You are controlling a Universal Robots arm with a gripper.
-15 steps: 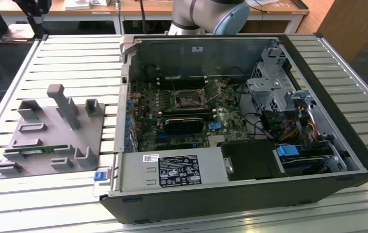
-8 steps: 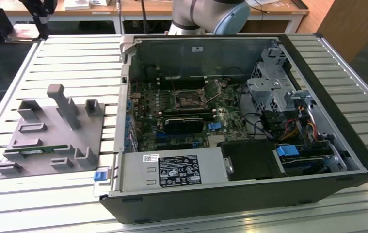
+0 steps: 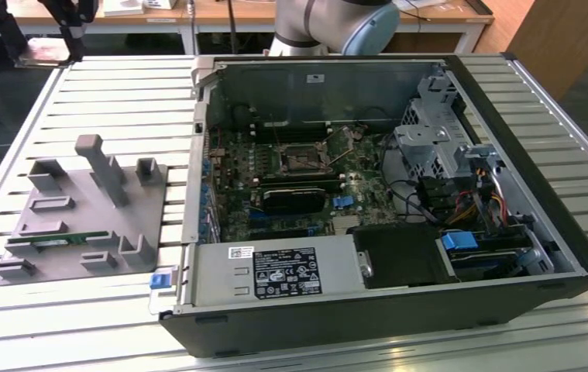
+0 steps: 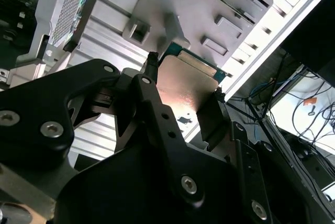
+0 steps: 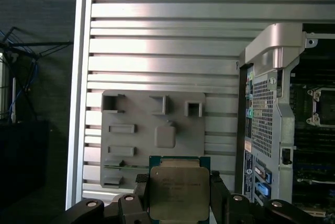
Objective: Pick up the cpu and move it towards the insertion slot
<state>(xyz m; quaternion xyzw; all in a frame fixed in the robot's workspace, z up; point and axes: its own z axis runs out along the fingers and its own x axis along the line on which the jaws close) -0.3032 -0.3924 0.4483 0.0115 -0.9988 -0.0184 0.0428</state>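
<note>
Tool (image 5: 178, 195) clamped on the cpu (image 5: 178, 191), black fingers (image 5: 219, 195) pressing two opposite edges, silvery top facing the first wrist view. Same grip seen in the second wrist view, chip (image 4: 186, 90) lodged between the fingers (image 4: 152, 114). In the exterior view, tool (image 3: 46, 48) held high at the far corner on the exterior view's left, above the slatted surface (image 3: 118, 101), chip (image 3: 46, 51) between its tips. Grey fixture block (image 3: 82, 213) below on the surface. Well apart from the insertion slot (image 3: 301, 158), deep inside the open computer case (image 3: 376, 310).
</note>
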